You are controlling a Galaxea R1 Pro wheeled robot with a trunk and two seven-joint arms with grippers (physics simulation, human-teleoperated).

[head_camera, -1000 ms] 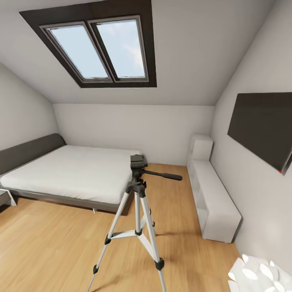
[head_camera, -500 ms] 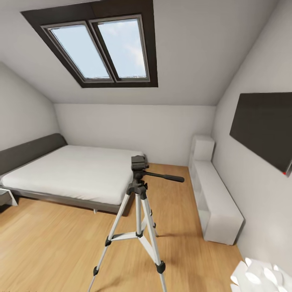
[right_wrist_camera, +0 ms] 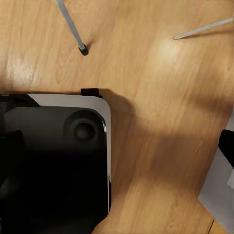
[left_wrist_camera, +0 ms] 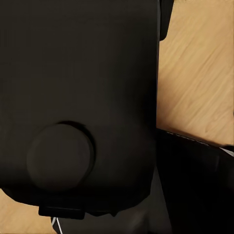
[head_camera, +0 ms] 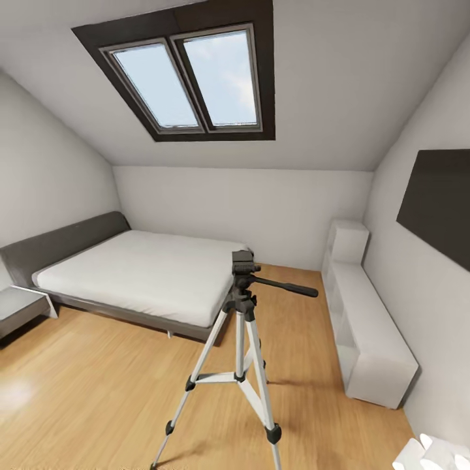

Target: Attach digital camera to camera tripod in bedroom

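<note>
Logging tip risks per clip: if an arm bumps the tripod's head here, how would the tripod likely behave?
The camera tripod would probably tip rather than slide: it stands tall on three thin silver legs, with the dark head and long pan handle high up. It looks light for its height. The smooth wood floor might let its feet skid.

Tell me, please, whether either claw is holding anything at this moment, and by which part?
It cannot be told: a dark body fills most of the left wrist view, but no claw fingers are visible closing on anything.

Camera tripod (head_camera: 240, 339) and bed (head_camera: 130, 274) on wood floor (head_camera: 98, 391)
</note>
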